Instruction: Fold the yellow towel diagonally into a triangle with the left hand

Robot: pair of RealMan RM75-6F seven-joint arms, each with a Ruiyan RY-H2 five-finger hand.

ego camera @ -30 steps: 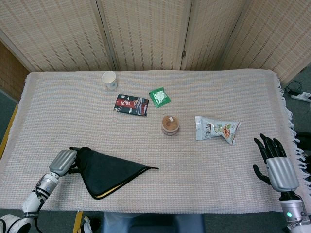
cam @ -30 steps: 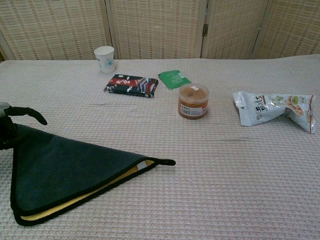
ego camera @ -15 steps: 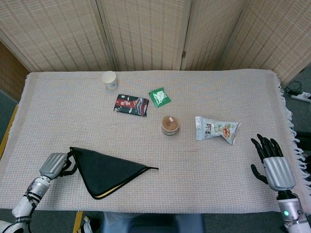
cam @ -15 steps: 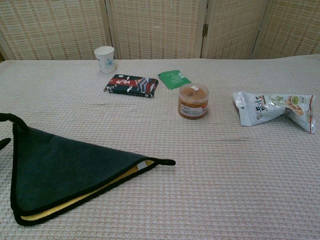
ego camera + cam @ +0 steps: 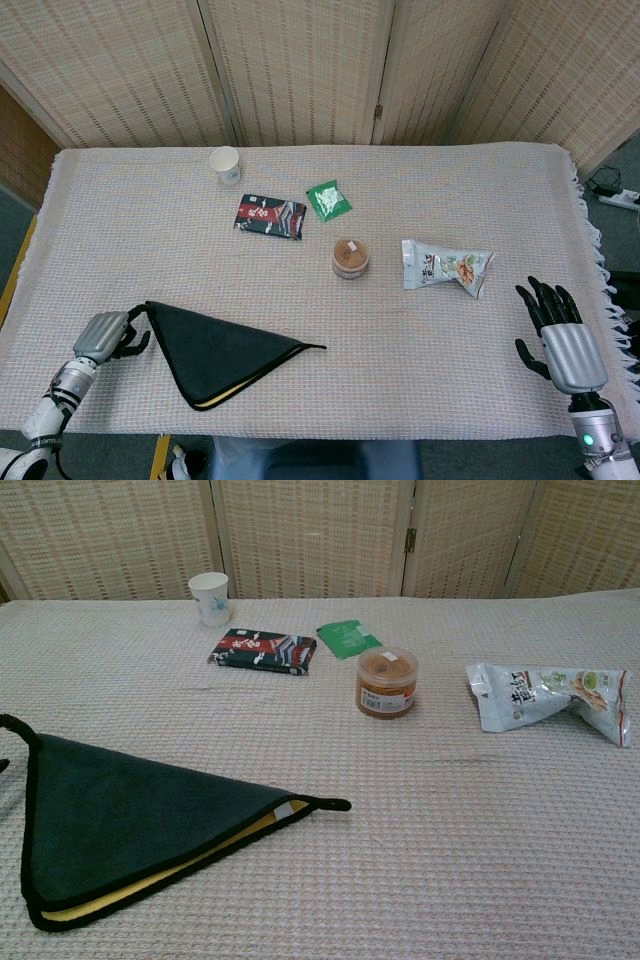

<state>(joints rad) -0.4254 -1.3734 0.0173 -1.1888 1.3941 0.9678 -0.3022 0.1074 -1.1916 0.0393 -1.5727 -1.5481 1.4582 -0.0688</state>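
Since a second ago the left hand (image 5: 103,335) has been pulled back off the towel (image 5: 222,352), and its fingers are now loosely curled with nothing held. The towel is left lying as a flat triangle near the front left edge of the table (image 5: 400,330), dark side up, yellow showing at the open front edge. If a finger were caught on the corner, the top layer could be dragged open again. Far right, the right hand (image 5: 562,335) is kept open.
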